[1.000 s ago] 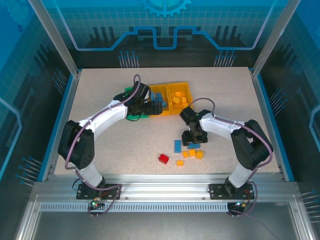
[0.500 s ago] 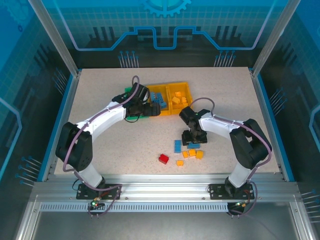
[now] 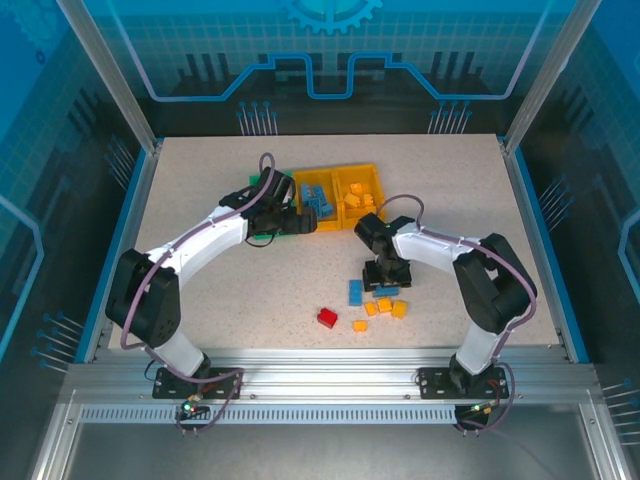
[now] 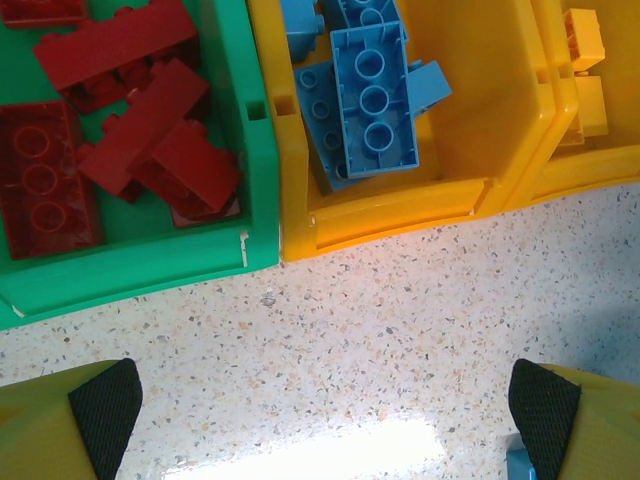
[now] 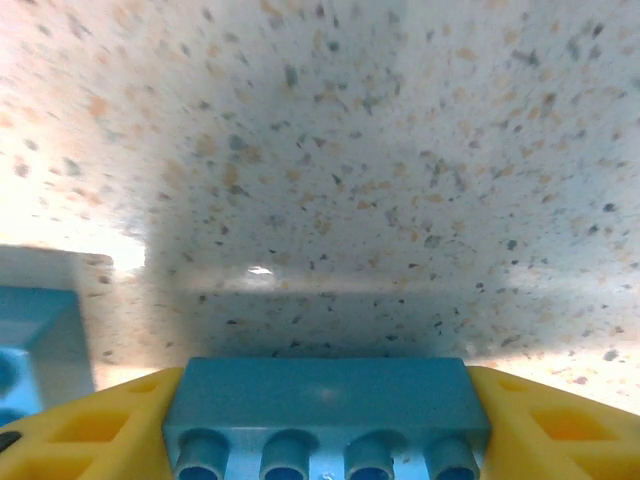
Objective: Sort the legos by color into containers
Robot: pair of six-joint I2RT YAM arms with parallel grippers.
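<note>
Right wrist: a blue oblong plastic brick (image 5: pixel 326 395) was clamped by the right gripper (image 5: pixel 326 432); the left gripper (image 4: pixel 325 405) was spread wide beside the green plastic bin (image 4: pixel 130 275).

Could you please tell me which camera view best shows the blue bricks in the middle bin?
The left wrist view: the blue bricks lie close up in the middle bin, the tubes in their undersides distinct. The top external view gives them as a small blue patch, far off.

A robot lab cell: aluminium frame (image 3: pixel 110 75) and blue circuit-print panels (image 3: pixel 330 50) enclose a speckled bench (image 3: pixel 450 180). The left arm (image 3: pixel 200 240) and right arm (image 3: pixel 450 250) are bolted to its rail (image 3: pixel 330 380).
</note>
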